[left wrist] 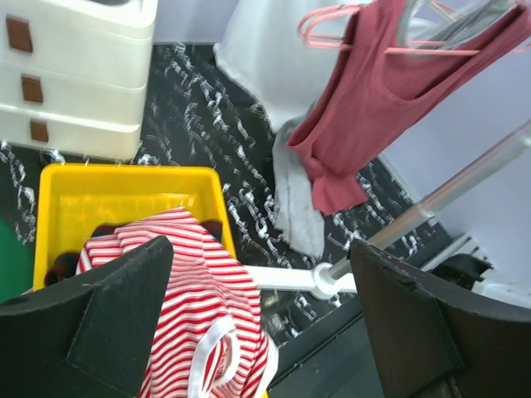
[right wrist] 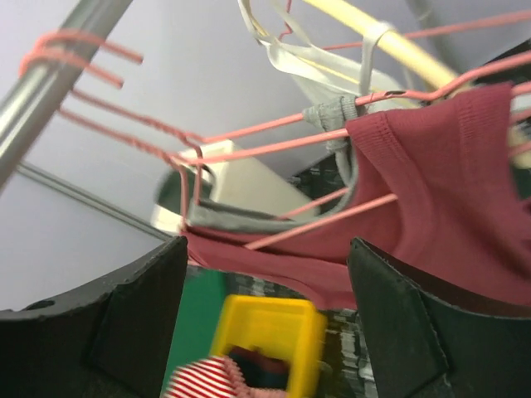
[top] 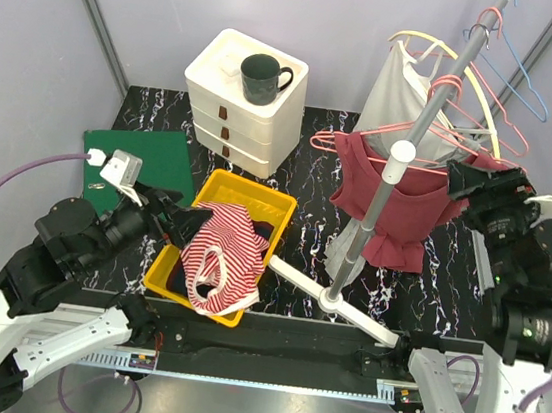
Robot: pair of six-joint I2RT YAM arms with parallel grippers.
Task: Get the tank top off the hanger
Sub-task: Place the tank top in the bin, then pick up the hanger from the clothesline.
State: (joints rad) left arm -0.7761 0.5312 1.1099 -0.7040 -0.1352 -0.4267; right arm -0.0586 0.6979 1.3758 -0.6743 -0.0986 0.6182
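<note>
A maroon tank top (top: 398,196) hangs on a pink wire hanger (top: 435,145) on the grey rack pole (top: 421,134); it also shows in the left wrist view (left wrist: 373,91) and the right wrist view (right wrist: 440,199). A grey top (top: 396,90) hangs behind it. My right gripper (top: 465,181) is open, right at the maroon top's right shoulder, its jaws apart around the neckline and hanger wire (right wrist: 332,220). My left gripper (top: 170,212) is open and empty over the yellow bin (top: 257,199), above a red-and-white striped top (top: 220,255).
A white drawer unit (top: 243,102) with a dark mug (top: 262,77) stands at the back. A green mat (top: 141,155) lies at the left. The rack's white base bar (top: 331,294) crosses the table front. More hangers (top: 506,53) hang at the upper right.
</note>
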